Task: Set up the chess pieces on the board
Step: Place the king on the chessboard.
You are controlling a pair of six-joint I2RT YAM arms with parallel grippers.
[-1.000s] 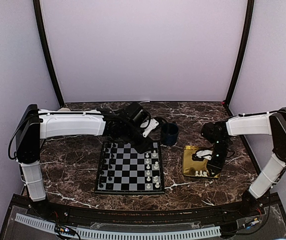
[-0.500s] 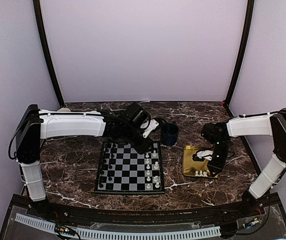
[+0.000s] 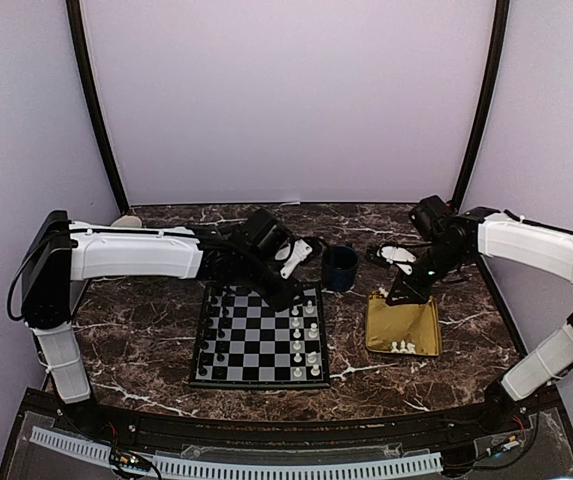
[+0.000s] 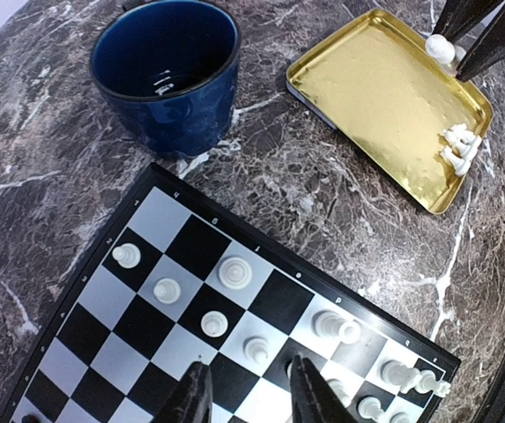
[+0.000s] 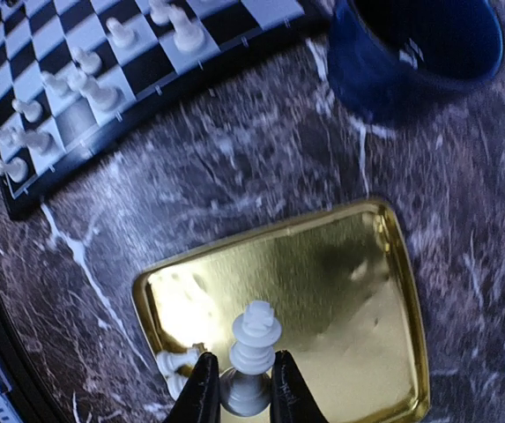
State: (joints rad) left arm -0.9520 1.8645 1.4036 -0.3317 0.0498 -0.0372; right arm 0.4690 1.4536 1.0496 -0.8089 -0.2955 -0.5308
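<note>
The board [image 3: 258, 336] lies at mid table, with cream-white chess pieces [image 3: 311, 330] standing on its right two columns and black pieces on its left. My left gripper [image 4: 250, 392] is open and empty, low over the board's far right squares, beside a white pawn [image 4: 256, 350]. My right gripper [image 5: 239, 388] is shut on a cream-white king [image 5: 254, 352], held tipped on its side above the gold tray [image 5: 340, 291]. A few white pieces [image 5: 177, 363] lie in the tray's near corner. In the top view the right gripper [image 3: 394, 297] hangs over the tray's far left corner.
A dark blue cup [image 3: 340, 267] stands between the board's far right corner and the gold tray [image 3: 401, 320]. It also shows in the left wrist view [image 4: 168, 70] and in the right wrist view [image 5: 419, 44]. The table is dark marble.
My right arm has risen from the tray and swung back and left with the king in its jaws. The left arm has barely moved.
</note>
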